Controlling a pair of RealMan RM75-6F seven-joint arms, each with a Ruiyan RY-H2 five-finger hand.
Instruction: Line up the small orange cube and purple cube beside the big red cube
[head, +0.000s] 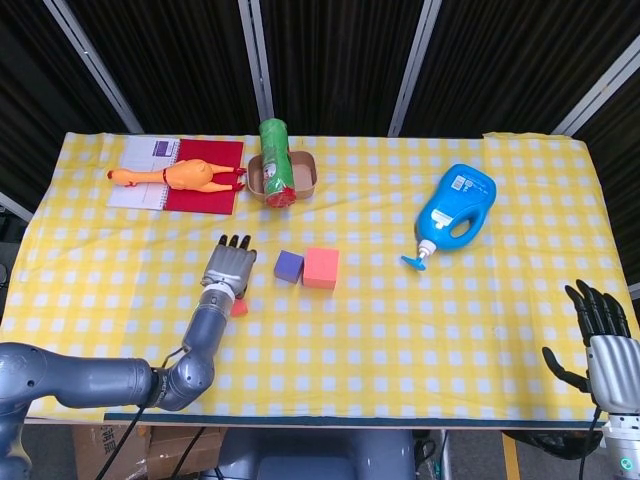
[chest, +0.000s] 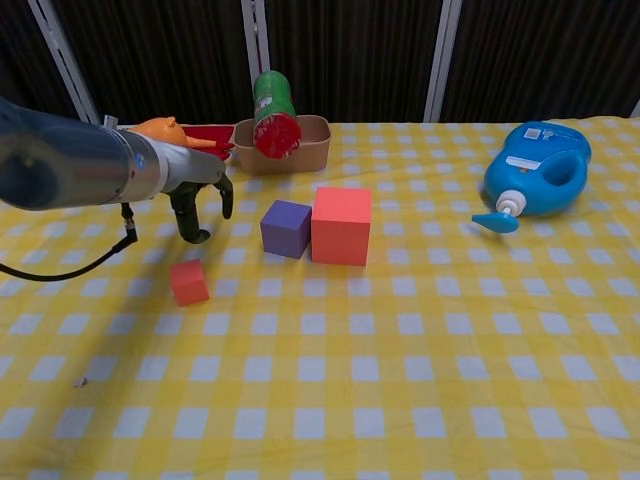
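The big red cube (head: 321, 267) (chest: 341, 225) stands mid-table on the yellow checked cloth. The purple cube (head: 289, 266) (chest: 286, 228) sits right against its left side. The small orange cube (chest: 188, 282) lies apart, to the left and nearer the front edge; in the head view only its corner (head: 239, 308) shows past my left hand. My left hand (head: 226, 267) (chest: 196, 204) hovers above the orange cube, fingers apart and pointing mostly forward, holding nothing. My right hand (head: 600, 330) rests open at the table's lower right corner, far from the cubes.
A tan tray (head: 303, 182) holding a green can (head: 276, 161) stands at the back, beside a rubber chicken (head: 185, 176) on a red notebook (head: 217, 197). A blue detergent bottle (head: 455, 210) lies right of the cubes.
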